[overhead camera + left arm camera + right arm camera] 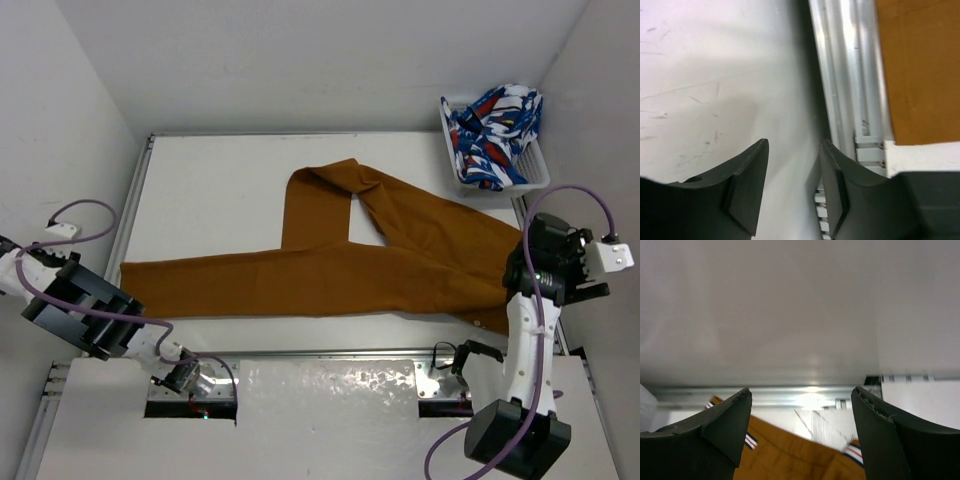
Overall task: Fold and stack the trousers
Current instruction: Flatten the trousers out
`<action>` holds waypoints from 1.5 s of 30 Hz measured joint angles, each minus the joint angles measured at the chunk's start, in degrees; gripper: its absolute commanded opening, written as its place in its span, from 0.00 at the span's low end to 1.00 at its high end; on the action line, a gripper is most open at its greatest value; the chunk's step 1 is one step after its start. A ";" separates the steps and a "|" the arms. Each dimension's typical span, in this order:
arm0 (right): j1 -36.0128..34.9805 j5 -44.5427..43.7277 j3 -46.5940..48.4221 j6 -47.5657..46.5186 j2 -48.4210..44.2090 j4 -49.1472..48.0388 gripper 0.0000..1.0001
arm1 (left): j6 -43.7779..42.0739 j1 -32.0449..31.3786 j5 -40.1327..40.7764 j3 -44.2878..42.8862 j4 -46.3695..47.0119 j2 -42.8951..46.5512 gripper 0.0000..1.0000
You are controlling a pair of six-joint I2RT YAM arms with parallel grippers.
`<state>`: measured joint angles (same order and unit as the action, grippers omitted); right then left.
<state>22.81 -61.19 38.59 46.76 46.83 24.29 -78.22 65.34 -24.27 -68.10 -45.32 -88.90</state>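
Over on the left, the left hand [793,150] hangs off the bench's edge beside the grey aluminium rail [850,75], its dark fingers parted with nothing between them. The long mustard-brown cotton trousers [400,270] lie flat on the white bench [220,190]. One leg runs straight out to the left edge, the other is bent up towards the back, and the waistband sits at the right. I'd expect them to be light, limp and not slippery, so they should sag from wherever they're pinched. The leg hem and the thicker, striped waistband edge look the surest holds. The right hand [801,392] is held high beside that waistband, spread wide and empty. At the far right corner, a white wire basket [448,150] holds blue-white-red patterned clothes [495,130].
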 measured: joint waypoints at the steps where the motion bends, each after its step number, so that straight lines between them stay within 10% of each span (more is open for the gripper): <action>1: 0.00 -0.50 0.96 -1.33 -0.04 -1.03 0.76 | 0.04 -0.44 -0.04 0.02 -0.63 0.33 0.44; 5: 0.02 2.14 2.32 -9.44 -0.24 -7.78 0.56 | 5.35 -9.40 3.37 1.49 -0.85 1.92 0.45; 10: 0.09 17.57 2.34 -14.80 3.50 -14.40 0.33 | 22.40 -37.77 3.21 -0.33 3.65 1.29 0.61; 16: -0.02 30.71 1.16 -15.85 11.80 -15.47 0.37 | 42.29 -60.76 2.78 -17.38 7.56 -13.05 0.70; 21: -0.07 36.63 0.57 -17.18 16.74 -14.78 0.37 | 52.33 -70.82 5.53 -32.37 9.70 -31.54 0.87; 31: -0.44 39.91 -3.06 -21.18 18.29 -15.21 0.36 | 62.47 -79.67 7.37 -46.29 12.50 -47.98 0.88; 35: -0.44 42.07 -4.85 -20.39 19.96 -15.74 0.35 | 64.67 -80.76 5.97 -47.10 14.64 -50.14 0.55; 37: -0.44 43.58 -6.64 -19.30 20.85 -16.09 0.36 | 65.42 -80.76 4.85 -47.10 15.15 -50.51 0.03; 45: -0.50 46.45 -8.26 -16.15 28.72 -15.76 0.35 | 64.48 -78.23 3.80 -49.83 11.43 -51.17 0.00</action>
<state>22.31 -14.74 30.33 30.61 75.55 8.54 -13.74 -12.88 -20.47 -117.93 -33.89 -140.07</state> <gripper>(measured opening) 0.358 0.008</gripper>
